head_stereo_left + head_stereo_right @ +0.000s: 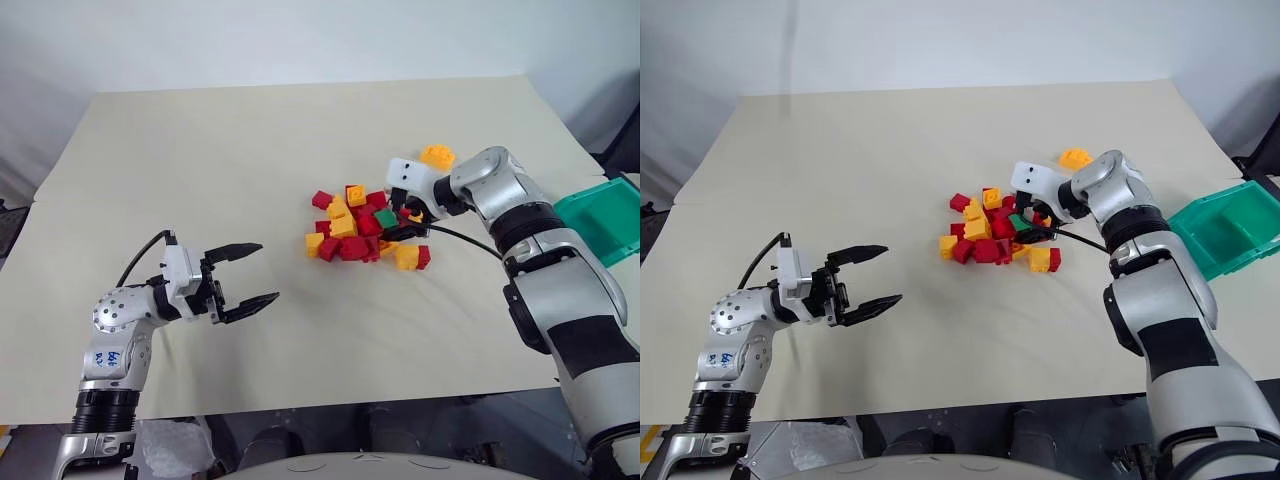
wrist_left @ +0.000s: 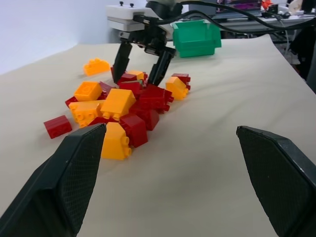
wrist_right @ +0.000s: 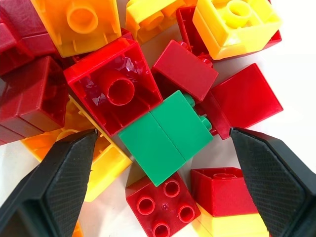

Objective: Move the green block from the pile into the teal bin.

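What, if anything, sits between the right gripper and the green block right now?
Nothing visible does. The right gripper is open above the pile, and the green block lies exposed on top between its fingers. Red and yellow bricks crowd its sides, so the fingers may nudge those on closing.

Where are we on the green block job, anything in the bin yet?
Done: the right gripper is down over the pile, jaws open on either side of the green block. In hand: nothing gripped; the block lies among red and yellow bricks. Left: grasp, lift, carry to the teal bin, release. The left gripper hovers open, away from the pile.
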Tool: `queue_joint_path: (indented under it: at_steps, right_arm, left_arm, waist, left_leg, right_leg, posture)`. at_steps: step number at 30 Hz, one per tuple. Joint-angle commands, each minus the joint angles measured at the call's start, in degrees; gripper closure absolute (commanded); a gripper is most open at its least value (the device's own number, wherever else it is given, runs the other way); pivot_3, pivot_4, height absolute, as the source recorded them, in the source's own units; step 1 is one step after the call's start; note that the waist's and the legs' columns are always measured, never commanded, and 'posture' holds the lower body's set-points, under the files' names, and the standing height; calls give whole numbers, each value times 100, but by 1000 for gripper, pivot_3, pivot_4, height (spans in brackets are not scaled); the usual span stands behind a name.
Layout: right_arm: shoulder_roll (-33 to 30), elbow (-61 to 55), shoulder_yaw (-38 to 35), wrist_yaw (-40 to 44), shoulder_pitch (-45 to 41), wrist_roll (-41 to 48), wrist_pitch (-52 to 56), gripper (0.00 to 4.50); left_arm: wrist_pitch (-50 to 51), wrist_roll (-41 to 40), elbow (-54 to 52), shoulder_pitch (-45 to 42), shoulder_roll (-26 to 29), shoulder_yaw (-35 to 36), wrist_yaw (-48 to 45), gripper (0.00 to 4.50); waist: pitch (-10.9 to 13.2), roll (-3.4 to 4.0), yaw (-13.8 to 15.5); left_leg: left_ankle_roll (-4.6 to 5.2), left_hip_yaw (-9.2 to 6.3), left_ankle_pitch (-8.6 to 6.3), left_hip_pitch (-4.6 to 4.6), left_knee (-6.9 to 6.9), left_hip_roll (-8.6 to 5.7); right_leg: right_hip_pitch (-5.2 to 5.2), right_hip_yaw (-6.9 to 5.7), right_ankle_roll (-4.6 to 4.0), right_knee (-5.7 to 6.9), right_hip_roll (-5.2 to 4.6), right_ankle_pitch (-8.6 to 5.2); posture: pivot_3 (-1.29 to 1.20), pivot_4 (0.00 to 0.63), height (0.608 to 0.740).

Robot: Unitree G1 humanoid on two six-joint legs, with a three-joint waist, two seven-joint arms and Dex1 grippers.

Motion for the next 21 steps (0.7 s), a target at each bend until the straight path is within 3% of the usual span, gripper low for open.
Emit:
queue_joint_path:
  at_steps: [1, 4, 10, 21]
  right_arm:
    - [91, 143, -183, -143, -112, -93, -34, 23]
    - [134, 198, -238, -142, -105, -169, -11, 617]
    - [148, 201, -429, -153, -140, -160, 80, 2461]
    - [-199, -207, -866, 355, -126, 86, 419, 2474]
  left_arm:
    - [-13, -122, -209, 32, 52, 99, 76, 0]
    - [-16, -115, -183, -6, 59, 83, 100, 0]
    - [-30, -116, -86, -89, 77, 74, 91, 0]
    - [-42, -104, 80, -248, 21, 16, 63, 0]
  waist:
    - [0, 0, -2]
    - [0, 0, -10]
    - [0, 0, -15]
    - [0, 1, 15]
  left_leg:
    - [0, 0, 0, 1, 1, 0]
    - [0, 0, 0, 4, 3, 0]
    - [1, 1, 1, 9, 8, 0]
    - [1, -1, 1, 3, 9, 0]
  right_leg:
    - [0, 1, 0, 2, 0, 0]
    - [0, 5, 0, 6, 0, 0]
    - [0, 14, -3, 14, -1, 2]
    - [0, 11, -4, 10, -1, 3]
  posture:
    - [0, 150, 740]
    - [0, 150, 740]
    - [0, 150, 740]
    - [0, 150, 740]
